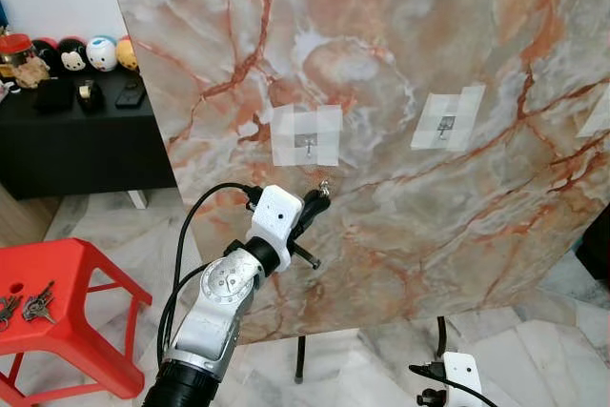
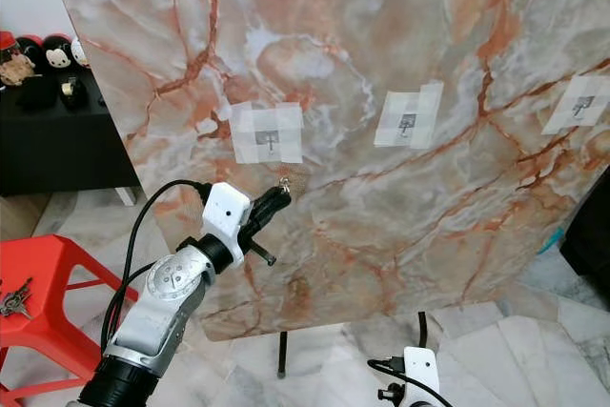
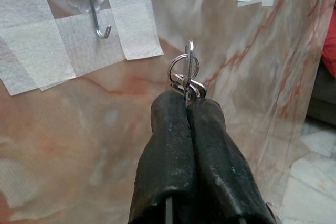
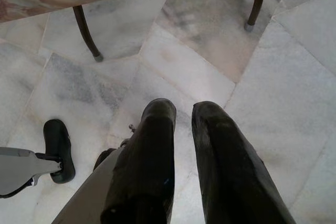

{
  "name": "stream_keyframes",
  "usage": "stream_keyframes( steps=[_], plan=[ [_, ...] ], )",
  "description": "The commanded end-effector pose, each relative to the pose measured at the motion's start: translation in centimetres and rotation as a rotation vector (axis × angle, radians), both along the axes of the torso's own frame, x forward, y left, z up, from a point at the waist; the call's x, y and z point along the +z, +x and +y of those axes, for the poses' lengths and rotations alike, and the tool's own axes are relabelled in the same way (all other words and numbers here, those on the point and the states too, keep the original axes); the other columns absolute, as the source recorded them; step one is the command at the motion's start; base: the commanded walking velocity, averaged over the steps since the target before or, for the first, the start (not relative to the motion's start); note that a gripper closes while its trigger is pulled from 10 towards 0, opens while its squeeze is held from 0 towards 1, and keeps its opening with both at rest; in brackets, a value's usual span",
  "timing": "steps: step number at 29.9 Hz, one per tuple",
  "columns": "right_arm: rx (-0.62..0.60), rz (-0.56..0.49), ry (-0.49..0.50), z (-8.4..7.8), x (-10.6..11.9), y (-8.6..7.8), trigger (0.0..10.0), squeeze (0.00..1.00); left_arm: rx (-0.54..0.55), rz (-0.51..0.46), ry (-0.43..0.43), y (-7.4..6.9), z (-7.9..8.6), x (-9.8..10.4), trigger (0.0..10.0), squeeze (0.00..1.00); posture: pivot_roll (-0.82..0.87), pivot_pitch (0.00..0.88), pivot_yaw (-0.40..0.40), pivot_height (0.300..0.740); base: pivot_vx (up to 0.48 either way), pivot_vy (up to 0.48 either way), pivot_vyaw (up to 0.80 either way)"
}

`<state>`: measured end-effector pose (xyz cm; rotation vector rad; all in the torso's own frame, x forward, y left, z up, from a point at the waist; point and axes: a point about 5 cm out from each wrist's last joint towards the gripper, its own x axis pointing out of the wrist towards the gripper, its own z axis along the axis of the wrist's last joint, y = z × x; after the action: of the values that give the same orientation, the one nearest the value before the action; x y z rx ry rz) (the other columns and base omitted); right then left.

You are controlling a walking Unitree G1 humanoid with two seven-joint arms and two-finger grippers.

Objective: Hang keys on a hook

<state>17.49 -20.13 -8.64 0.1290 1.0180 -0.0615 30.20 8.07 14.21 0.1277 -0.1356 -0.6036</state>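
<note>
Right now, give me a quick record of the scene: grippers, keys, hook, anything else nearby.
left gripper: shut on key ring, raised near the marble board
key ring: held upright, below and beside the hook, not on it
hook: taped to board, empty
right gripper: open, idle, low over floor
spare keys: on red stool

We see only the ring end of the keys (image 3: pixel 186 74) above the left gripper's (image 3: pixel 187 106) pinched fingertips (blades hidden); spare keys (image 1: pixel 29 304) on the red stool (image 1: pixel 67 269) too small to count
</note>
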Motion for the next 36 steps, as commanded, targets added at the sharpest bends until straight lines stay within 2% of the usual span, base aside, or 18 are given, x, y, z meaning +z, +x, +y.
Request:
stream_keyframes(
  steps=[1, 6, 19, 33, 36],
  plan=[
    [0.002, 0.005, -0.010, -0.2, 0.0, 0.0, 10.0, 0.00, 0.009, -0.016, 0.012, 0.3, -0.3, 0.6, 10.0, 0.00, 0.04, 0.000, -0.069, 0.740, 0.000, 0.000, 0.00],
    [0.004, 0.006, -0.010, -0.2, 0.0, 0.0, 10.0, 0.00, 0.101, -0.028, 0.021, 1.3, 0.5, 1.2, 10.0, 0.00, 0.04, 0.000, -0.068, 0.740, 0.000, 0.000, 0.00],
    [0.006, 0.005, -0.011, -0.2, 0.0, 0.0, 10.0, 0.00, 0.196, -0.051, 0.045, 2.3, 0.8, 2.0, 10.0, 0.00, 0.04, 0.000, -0.069, 0.740, 0.000, 0.000, 0.00],
    [0.007, 0.002, -0.010, -0.2, 0.0, 0.1, 10.0, 0.00, 0.171, -0.043, 0.049, 2.3, 0.5, 1.9, 10.0, 0.00, 0.04, 0.000, -0.068, 0.740, 0.000, 0.000, 0.00],
    [0.006, 0.002, -0.010, -0.1, 0.0, 0.1, 10.0, 0.00, 0.133, -0.029, 0.056, 2.0, 0.1, 1.6, 10.0, 0.00, 0.04, 0.000, -0.066, 0.740, 0.000, 0.000, 0.00]
  ],
)
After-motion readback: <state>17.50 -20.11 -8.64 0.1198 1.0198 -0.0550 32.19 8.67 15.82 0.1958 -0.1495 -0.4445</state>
